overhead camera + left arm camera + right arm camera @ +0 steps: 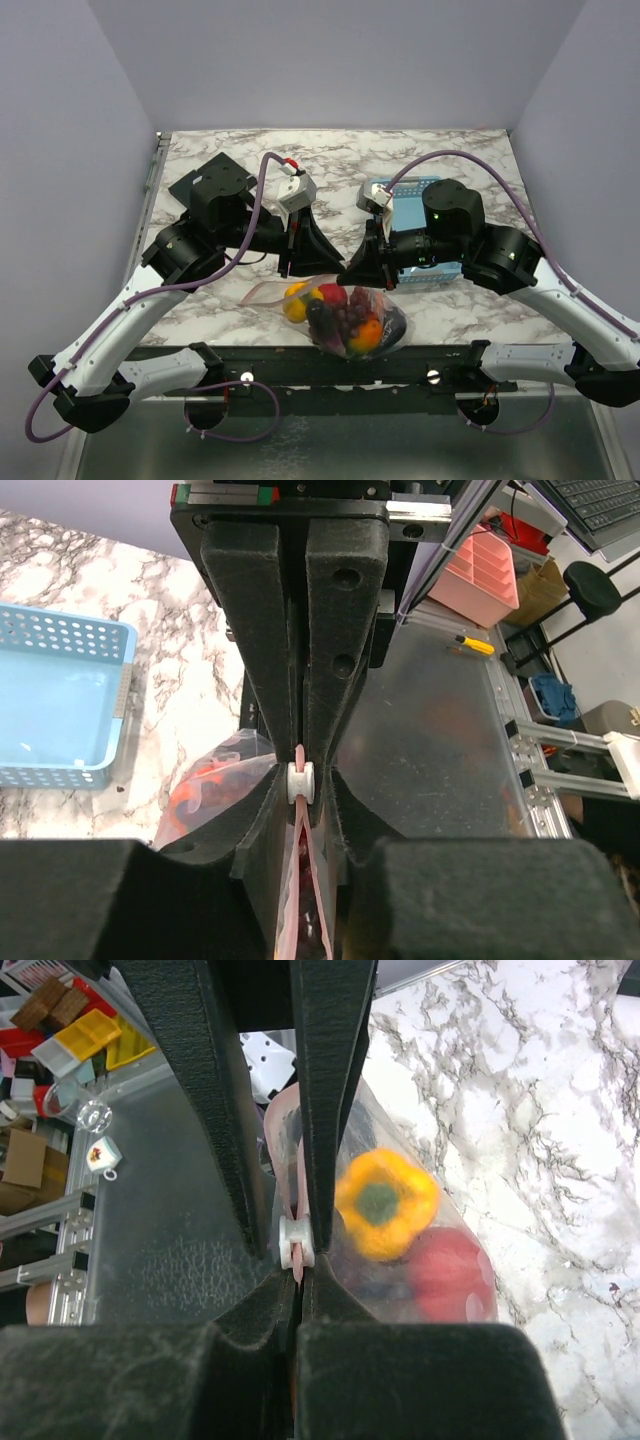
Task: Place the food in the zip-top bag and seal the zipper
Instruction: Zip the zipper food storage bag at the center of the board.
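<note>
Evidently, the clear bag (340, 320), filled with toy food (368, 335), was held up over the near edge of the marble table (470, 170), near the blue basket (50, 710). Its pink zipper (303, 880) was pinched by the fully closed right gripper (367, 275), while the left gripper (298, 268) was set around the same strip, its jaws seen slightly apart.
</note>
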`<state>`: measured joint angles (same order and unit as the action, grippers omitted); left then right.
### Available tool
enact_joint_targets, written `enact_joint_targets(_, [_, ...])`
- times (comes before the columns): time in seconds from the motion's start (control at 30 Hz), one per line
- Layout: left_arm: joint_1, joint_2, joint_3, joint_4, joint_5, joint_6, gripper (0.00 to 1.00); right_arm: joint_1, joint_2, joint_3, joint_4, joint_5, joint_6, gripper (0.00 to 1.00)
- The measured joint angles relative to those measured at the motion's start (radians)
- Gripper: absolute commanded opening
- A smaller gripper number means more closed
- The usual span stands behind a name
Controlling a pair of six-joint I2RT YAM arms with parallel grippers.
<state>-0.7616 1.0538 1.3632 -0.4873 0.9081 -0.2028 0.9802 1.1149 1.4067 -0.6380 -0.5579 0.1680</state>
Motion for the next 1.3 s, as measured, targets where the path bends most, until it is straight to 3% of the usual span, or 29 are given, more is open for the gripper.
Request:
enact_joint_targets(0.17, [0.0,0.0,-0.003,0.0,0.005,0.0,0.11,0.0,0.0,0.0,0.0,0.002,0.0,0.01])
enact_joint_targets(0.27, [0.0,0.0,-0.006,0.0,0.009,-0.001,0.0,0.0,0.0,0.0,0.0,0.003,0.0,0.01])
enact_joint_targets(0.77, [0.001,0.0,-0.014,0.032,0.009,0.0,0.0,0.002,-0.018,0.0,-0.003,0.05,-0.002,0.01])
enact_joint_targets(1.3, [0.001,-0.001,-0.031,0.061,0.009,-0.003,0.0,0.003,-0.129,0.0,-0.03,0.215,-0.015,0.01])
